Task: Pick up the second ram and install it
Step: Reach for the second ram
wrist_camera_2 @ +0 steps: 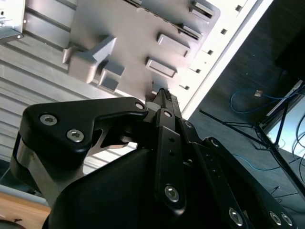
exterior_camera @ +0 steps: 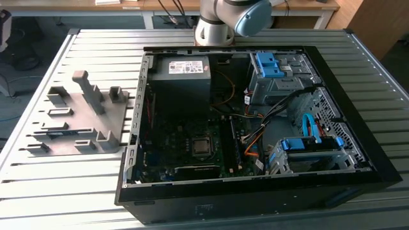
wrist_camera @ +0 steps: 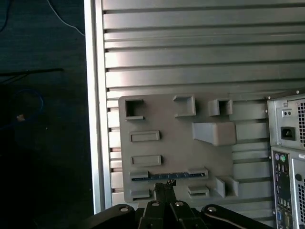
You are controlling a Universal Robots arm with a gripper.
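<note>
- One memory stick [wrist_camera: 162, 176] lies on edge in a slot of the grey holder [wrist_camera: 159, 119]. The holder sits on the slatted surface [wrist_camera: 190, 47] just beside the open computer case [exterior_camera: 255, 201]. The stick is not yet picked up.
- Both wrist views show the tool [wrist_camera: 165, 184] hanging well above the holder, roughly over the stick. Its fingers are pressed together with nothing between them.
- Coming down closed like this, the tool would likely hit the stick's top edge instead of straddling it.
- Raised blocks at each end of the slot leave only the middle of the stick free. An off-centre grip could tilt the thin stick or wedge it as it lifts.
- Nothing visibly fastens the holder down, so a skewed pull might drag it across the surface.
- A tall post [wrist_camera: 214, 132] stands near the slot, and the tool's wide body could clip it.
- Inside the case, loose cables [exterior_camera: 254, 138] run close to the board. A carried stick could snag on them, or bend if pressed in crooked.
</note>
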